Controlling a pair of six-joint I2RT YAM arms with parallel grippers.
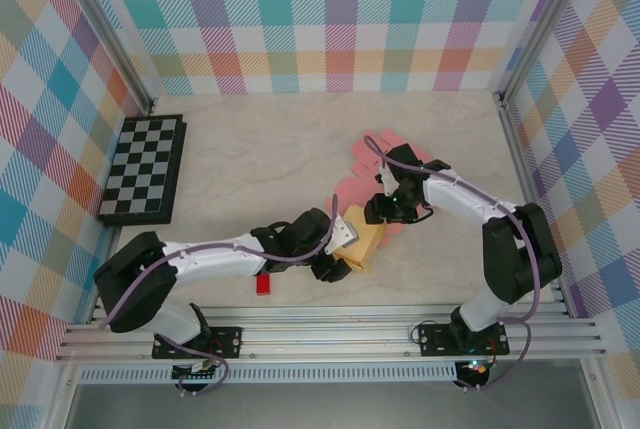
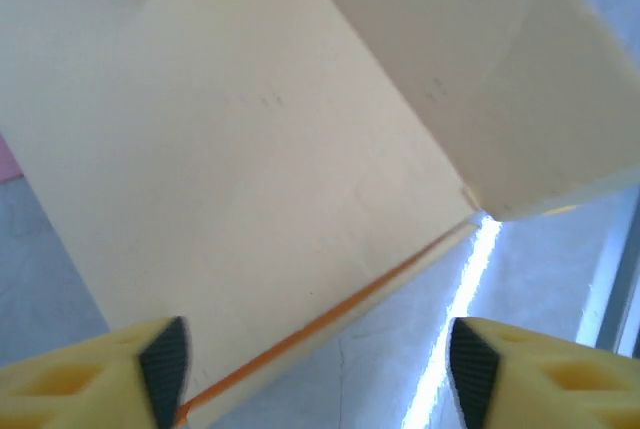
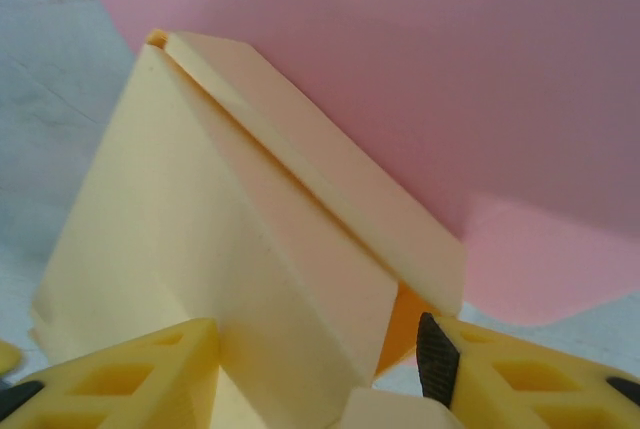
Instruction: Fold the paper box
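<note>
In the middle of the table, the paper box looks about half folded — sides creased, flaps loose. Right gripper pinches it, left gripper sits spread wide beside it. Closing's left.

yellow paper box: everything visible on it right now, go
The paper box is pale yellow card, half folded: flat creased panels lean into a wedge, an orange inner face showing at one edge. It rests on the table, front centre, beside a pink sheet. The jaws of the right gripper straddle its folded end and seem to pinch it; those of the left gripper stand open at its lower edge, not gripping.
</note>
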